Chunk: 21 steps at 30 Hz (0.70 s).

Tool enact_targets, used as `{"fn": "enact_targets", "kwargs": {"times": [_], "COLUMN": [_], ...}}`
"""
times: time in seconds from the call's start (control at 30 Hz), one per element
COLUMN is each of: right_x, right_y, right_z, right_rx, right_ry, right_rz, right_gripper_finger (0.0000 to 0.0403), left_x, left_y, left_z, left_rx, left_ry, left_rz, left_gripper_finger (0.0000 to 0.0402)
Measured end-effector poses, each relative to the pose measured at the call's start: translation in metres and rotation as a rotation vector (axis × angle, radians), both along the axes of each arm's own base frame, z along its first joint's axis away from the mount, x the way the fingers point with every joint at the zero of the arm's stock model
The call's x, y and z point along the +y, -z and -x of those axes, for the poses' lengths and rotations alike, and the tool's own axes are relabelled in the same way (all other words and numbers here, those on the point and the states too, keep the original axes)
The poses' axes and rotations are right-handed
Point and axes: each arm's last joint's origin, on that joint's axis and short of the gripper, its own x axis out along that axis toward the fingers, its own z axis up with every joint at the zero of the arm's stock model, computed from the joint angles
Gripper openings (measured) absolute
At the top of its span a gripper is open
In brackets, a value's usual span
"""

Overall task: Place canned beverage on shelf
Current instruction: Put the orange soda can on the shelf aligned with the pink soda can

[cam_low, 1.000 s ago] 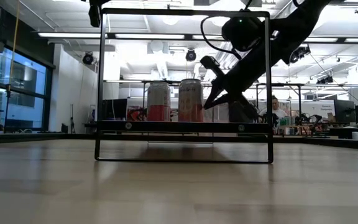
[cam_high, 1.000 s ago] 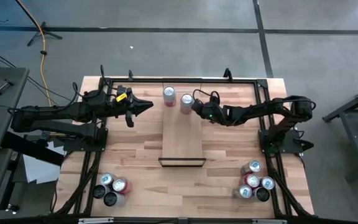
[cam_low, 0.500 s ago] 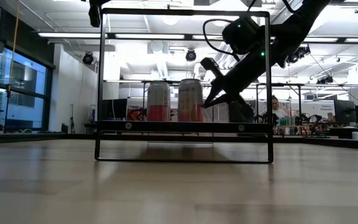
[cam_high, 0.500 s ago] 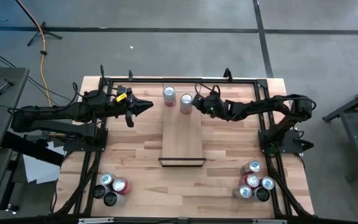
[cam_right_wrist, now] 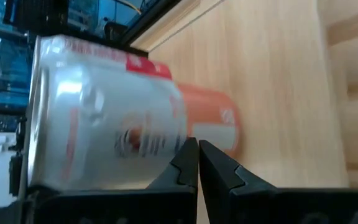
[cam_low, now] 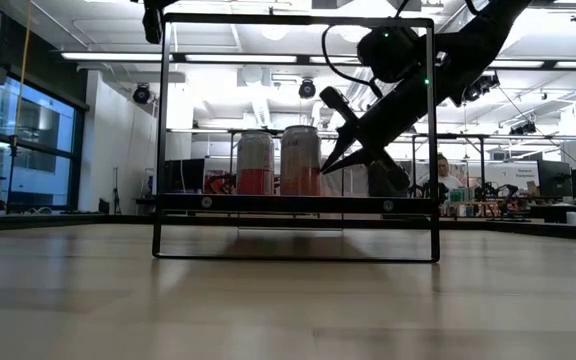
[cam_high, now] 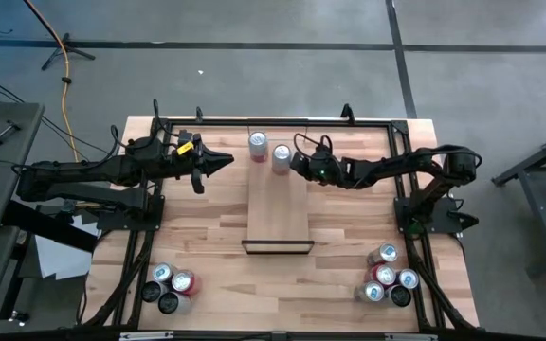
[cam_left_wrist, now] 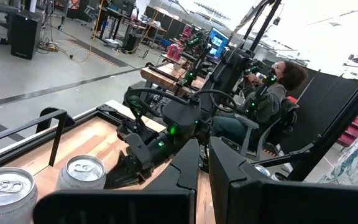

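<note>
The butcher-block tabletop (cam_high: pixel 207 227) stood on grey floor; the low and left wrist views showed a lit workshop behind, a seated person at right. Two cans (cam_high: pixel 258 142) (cam_high: pixel 282 153) stood at the shelf's (cam_high: pixel 278 213) upper end (four more clustered at the lower left corner, five at the lower right). The right pincer (cam_high: pixel 294 161), closed, touched the second can; the left pincer (cam_high: pixel 227 161), closed, hovered upper left.

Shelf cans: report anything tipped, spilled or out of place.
Nothing stands out. Both cans stand upright at the far end of the shelf. The right gripper, jaws shut, sits against the right-hand can.
</note>
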Motion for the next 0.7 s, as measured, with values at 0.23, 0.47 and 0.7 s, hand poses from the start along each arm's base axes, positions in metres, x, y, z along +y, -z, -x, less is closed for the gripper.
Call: {"fn": "enact_targets", "kwargs": {"times": [0.23,0.47,0.7], "right_x": [0.013,0.021,0.028], "right_y": [-0.003,-0.005,-0.022], "right_z": [-0.004,-0.007,-0.032], "right_rx": [-0.031,-0.058,-0.010], "right_ry": [-0.032,-0.039,-0.081], "right_rz": [0.009,-0.002,0.041], "right_gripper_finger": [0.0000,0.0000,0.0000], "left_x": [0.000,0.000,0.000], "left_y": [0.000,0.000,0.000], "left_z": [0.000,0.000,0.000], "left_rx": [0.000,0.000,0.000], "left_ry": [0.000,0.000,0.000], "left_rz": [0.000,0.000,0.000], "left_gripper_finger": [0.0001,0.0001,0.0001]}}
